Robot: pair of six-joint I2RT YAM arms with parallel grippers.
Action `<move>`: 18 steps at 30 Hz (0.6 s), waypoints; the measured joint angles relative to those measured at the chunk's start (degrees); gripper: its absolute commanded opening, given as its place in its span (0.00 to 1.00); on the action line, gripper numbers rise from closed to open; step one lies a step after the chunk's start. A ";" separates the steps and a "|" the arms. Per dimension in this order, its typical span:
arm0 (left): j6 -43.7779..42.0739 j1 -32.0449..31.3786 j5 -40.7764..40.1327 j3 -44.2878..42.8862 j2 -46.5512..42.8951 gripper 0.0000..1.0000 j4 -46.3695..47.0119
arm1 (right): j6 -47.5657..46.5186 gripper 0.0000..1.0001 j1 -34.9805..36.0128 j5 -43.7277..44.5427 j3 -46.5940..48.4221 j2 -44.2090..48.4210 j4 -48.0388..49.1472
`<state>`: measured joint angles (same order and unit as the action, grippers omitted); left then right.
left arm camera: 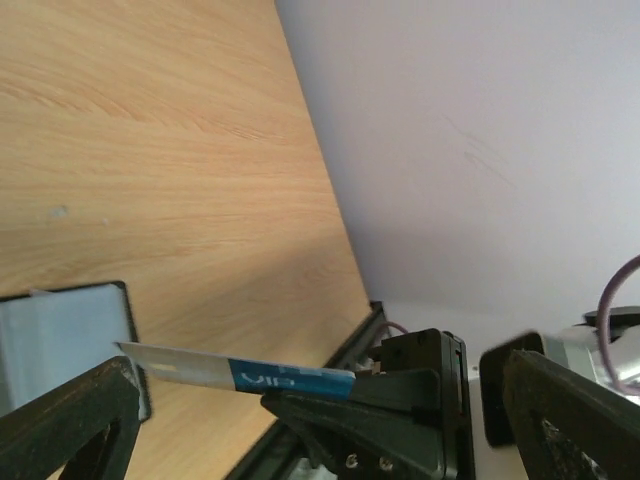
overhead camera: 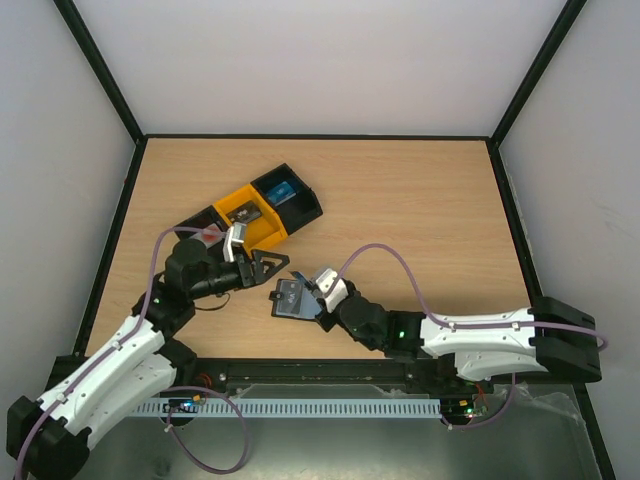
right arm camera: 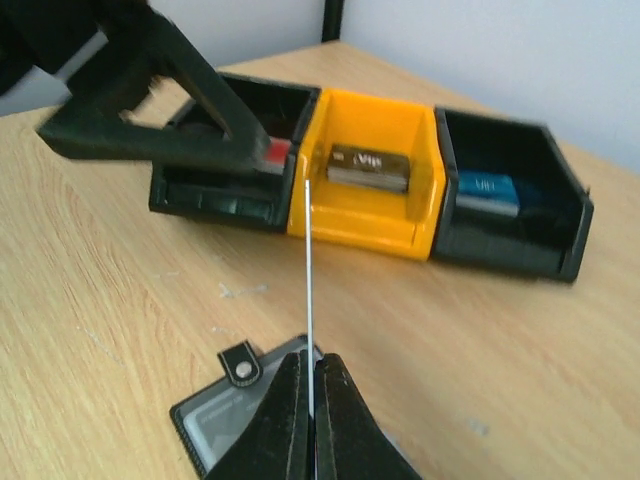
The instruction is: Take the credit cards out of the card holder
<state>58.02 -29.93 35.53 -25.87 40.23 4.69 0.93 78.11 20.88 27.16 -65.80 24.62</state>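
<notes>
Three bins (right arm camera: 352, 236) sit behind the credit card (right arm camera: 308, 290) pinched upright by right fingers (right arm camera: 283, 425); left fingers (right arm camera: 140, 110) gape wide before them.

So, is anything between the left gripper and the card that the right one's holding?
Nothing visible. The right gripper is shut on the card well above the holder, and the card's free end reaches right up to the open left gripper, with only air between them.
</notes>
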 measured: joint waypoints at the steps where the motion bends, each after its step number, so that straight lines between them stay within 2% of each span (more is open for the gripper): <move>1: -1.64 -0.02 -0.70 -0.52 -0.46 1.00 -1.49 | 2.89 0.02 0.00 0.33 0.00 0.31 -1.57; 5: -8.26 0.00 -4.42 -2.78 -1.73 1.00 -6.71 | 13.25 0.02 -0.26 0.68 -0.07 3.32 -6.58; 9: -12.59 0.00 -6.01 -3.10 -3.17 1.00 -8.87 | 20.44 0.02 -2.97 -3.15 -0.28 8.87 -7.39; 14: -13.75 0.00 -3.50 -2.01 -3.72 0.96 -6.82 | 27.17 0.02 -7.82 -10.88 -1.46 12.79 -6.60; 18: -10.60 0.00 0.90 0.52 -3.50 0.92 -1.90 | 33.20 0.02 -8.98 -15.32 -2.69 14.47 -4.87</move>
<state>47.42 -29.93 36.42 -25.34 36.73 2.79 34.13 69.12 5.56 24.47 -51.33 19.75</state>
